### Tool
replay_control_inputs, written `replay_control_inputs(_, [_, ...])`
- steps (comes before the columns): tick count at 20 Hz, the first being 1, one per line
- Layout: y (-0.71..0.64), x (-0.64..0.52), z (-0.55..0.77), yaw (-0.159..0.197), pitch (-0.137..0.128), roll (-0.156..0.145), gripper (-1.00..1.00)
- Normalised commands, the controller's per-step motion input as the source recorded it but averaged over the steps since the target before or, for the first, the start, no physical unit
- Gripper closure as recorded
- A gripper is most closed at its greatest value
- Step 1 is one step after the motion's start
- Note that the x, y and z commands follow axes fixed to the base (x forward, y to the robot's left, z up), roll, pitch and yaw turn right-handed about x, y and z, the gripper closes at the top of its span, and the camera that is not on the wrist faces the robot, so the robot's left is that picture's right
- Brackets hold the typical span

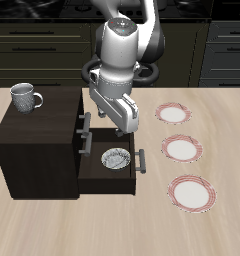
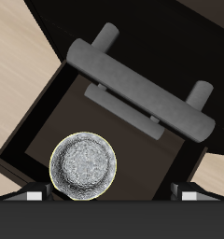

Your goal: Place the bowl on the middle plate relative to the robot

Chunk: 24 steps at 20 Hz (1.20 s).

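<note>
While the bowl (image 1: 115, 159) sat in the open drawer (image 1: 112, 171) of the dark cabinet (image 1: 37, 140), we held the gripper (image 1: 116, 131) well above it, jaws spread and empty; in the wrist view the two fingertips (image 2: 31, 195) stood well apart, with the bowl (image 2: 82, 169) near one of them rather than centred between them. We judged that offset the first hazard: going straight down and closing could catch only the rim or push the bowl toward the drawer wall. The drawer's handle (image 2: 142, 91) and its sides crowded the approach, so a careless descent could knock a finger against them. A shallow bowl gripped by its edge might also tilt or slip on the lift. Three plates (image 1: 174, 113) lay in a row on the table (image 1: 212, 230) beside the cabinet, so we risked carrying to the wrong one instead of the middle plate (image 1: 181, 149). A mug (image 1: 25, 96) stood on the cabinet top, clear of our path.
</note>
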Motion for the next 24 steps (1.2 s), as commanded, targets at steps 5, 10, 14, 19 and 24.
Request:
replay_control_inputs(5, [-0.08, 0.09, -0.14, -0.034, -0.001, -0.002, -1.0])
replay_control_inputs(10, [-0.13, -0.01, -0.14, -0.041, -0.011, -0.001, -1.0])
replay_control_inputs(14, [-0.16, 0.08, -0.23, -0.032, 0.025, -0.016, -1.0])
replay_control_inputs(19, [-0.1, -0.11, -0.27, -0.025, 0.024, -0.014, -1.0])
replay_control_inputs(24, [-0.06, -0.21, -0.28, -0.066, 0.006, 0.017, -1.0])
